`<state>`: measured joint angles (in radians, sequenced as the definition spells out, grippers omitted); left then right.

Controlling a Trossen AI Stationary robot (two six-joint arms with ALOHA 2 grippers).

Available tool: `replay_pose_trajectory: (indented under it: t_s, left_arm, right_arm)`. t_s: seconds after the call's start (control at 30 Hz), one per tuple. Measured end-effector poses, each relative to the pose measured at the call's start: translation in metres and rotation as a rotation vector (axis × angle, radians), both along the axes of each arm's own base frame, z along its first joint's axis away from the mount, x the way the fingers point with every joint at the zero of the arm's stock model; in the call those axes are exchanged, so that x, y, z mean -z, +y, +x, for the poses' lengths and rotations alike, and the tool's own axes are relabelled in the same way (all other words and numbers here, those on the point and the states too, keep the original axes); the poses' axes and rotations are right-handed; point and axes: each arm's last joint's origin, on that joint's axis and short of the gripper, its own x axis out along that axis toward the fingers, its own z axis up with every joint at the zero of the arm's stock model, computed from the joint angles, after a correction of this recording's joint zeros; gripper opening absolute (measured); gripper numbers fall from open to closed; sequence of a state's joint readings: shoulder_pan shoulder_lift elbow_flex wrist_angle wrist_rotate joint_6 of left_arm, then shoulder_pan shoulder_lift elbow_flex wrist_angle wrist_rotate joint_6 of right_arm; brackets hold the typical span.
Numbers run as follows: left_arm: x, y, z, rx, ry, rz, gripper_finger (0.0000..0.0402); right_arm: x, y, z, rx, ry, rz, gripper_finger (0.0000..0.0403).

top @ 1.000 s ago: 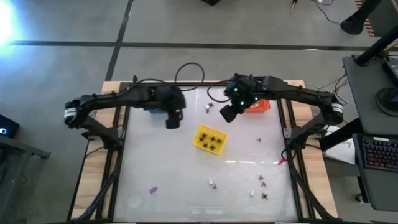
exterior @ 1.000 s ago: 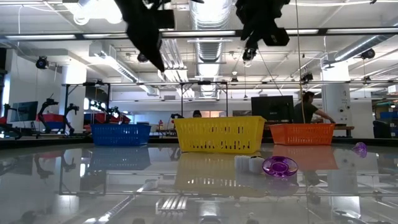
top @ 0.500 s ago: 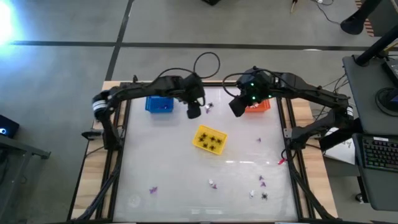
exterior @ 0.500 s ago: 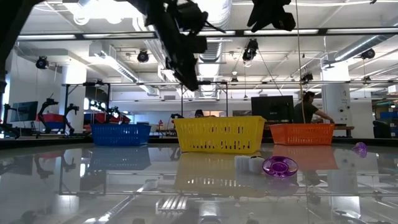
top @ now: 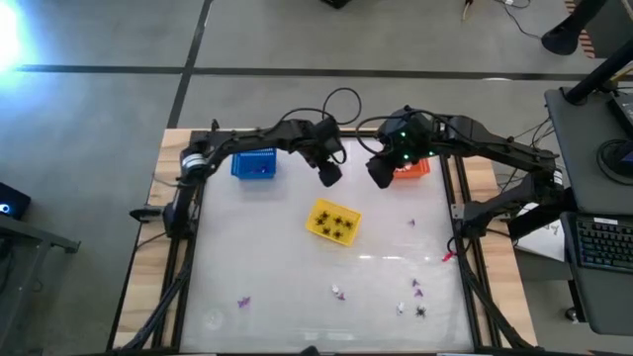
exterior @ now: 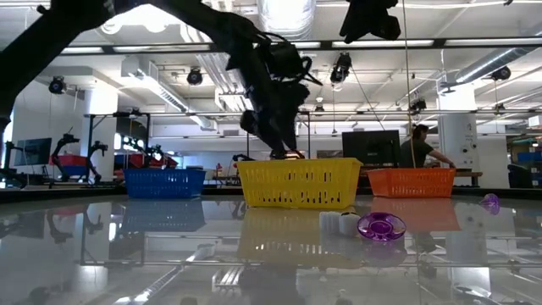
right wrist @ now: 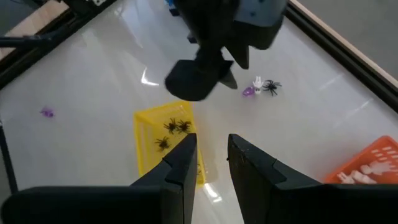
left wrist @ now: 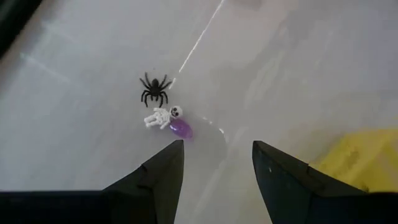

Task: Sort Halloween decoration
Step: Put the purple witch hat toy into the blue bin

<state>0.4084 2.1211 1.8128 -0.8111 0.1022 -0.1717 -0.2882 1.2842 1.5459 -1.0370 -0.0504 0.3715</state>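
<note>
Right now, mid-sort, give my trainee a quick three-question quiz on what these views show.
1. True or false: the yellow basket holds black spiders.
2. Which pieces lie clustered ahead of the left gripper?
A. a black spider, a white skeleton and a purple piece
B. three purple pieces
C. two skeletons only
3. Fill in: the right gripper hovers beside the ____ basket.

Key: 1 true; 2 A; 3 orange. The left gripper is open and holds nothing.
</note>
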Motion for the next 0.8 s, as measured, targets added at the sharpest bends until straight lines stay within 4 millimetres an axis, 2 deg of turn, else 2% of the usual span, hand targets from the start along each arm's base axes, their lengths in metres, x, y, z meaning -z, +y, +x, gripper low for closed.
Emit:
replay_pose_trajectory:
  t_s: [0.33,0.8]
  left_arm:
    - [0.039,0.019,0.002,-0.191,0.128,-0.110,0.0174]
    - [0.042,0.018,0.004,-0.232,0.115,-0.131,0.0174]
  right_arm:
    - [0.004,0.001,-0.004,-0.039,0.067,-0.014,0.0082]
    - [0.004,0.001,-0.004,-0.067,0.071,-0.037,0.0082]
